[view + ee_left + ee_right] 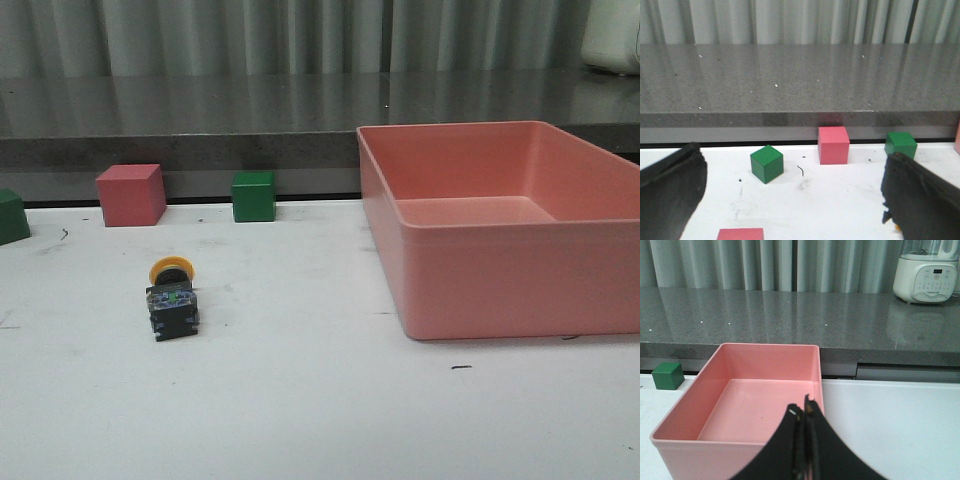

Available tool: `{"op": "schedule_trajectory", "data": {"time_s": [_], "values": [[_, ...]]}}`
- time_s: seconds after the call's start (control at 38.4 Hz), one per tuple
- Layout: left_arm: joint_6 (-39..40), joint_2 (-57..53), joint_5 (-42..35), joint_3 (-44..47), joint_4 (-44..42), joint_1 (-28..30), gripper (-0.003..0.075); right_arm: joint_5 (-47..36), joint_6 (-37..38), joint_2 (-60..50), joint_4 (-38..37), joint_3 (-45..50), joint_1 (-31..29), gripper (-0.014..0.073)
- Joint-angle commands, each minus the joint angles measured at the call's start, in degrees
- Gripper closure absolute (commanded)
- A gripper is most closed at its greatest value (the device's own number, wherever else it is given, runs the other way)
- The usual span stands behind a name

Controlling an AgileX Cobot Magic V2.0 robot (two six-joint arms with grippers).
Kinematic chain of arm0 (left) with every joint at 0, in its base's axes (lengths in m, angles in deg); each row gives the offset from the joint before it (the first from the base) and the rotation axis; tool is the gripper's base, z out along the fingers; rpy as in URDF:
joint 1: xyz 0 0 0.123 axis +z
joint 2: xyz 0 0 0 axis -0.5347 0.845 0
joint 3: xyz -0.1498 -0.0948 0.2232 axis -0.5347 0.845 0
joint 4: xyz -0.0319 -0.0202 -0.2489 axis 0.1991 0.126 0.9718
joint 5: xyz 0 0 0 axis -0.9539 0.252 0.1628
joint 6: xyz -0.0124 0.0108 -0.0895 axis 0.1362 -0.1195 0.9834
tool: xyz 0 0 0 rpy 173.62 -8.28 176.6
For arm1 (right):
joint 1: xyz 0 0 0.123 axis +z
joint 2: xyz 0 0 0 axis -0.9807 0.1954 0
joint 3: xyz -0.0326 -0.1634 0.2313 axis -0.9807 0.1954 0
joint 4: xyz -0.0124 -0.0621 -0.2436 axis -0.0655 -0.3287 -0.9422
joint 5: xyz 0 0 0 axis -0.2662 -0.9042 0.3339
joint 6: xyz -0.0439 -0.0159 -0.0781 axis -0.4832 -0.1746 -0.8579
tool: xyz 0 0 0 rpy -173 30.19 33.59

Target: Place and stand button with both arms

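Observation:
The button (172, 298) lies on its side on the white table, left of centre in the front view. Its yellow cap (171, 268) points away from me and its black-and-clear base faces the front edge. Neither arm shows in the front view. My left gripper (792, 170) is open wide, with its black fingers (670, 190) at the two sides of the wrist view and pink and green cubes on the table between them. My right gripper (804, 412) is shut with nothing in it, its tips pressed together over the near right corner of the pink bin (760, 390). Neither wrist view clearly shows the button.
A pink cube (130, 195) and two green cubes (253, 196) (12, 217) stand along the table's back edge. The large pink bin (470, 290) fills the right side. A flat pink piece (740, 234) lies near the left gripper. A grey counter runs behind the table.

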Motion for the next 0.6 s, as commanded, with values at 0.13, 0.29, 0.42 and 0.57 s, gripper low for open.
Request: {"op": "schedule_trajectory", "data": {"time_s": [0.13, 0.29, 0.42, 0.57], "values": [[0.6, 13.8, -2.7, -9.3, 0.5, -8.9, 0.0041, -5.2, -0.5, 0.6, -0.7, -1.5, -0.3, 0.0664], [0.6, 23.9, 1.8, -16.1, 0.5, -14.6, 0.0042, -5.2, -0.5, 0.6, -0.7, -1.5, -0.3, 0.0664], [0.6, 31.5, 9.0, -22.7, 0.9, -18.0, 0.0042, -5.2, -0.5, 0.6, -0.7, -1.5, -0.3, 0.0664], [0.6, 41.5, 17.8, -31.3, 8.7, -19.6, 0.0042, -5.2, -0.5, 0.6, -0.7, -1.5, -0.3, 0.0664]]}}
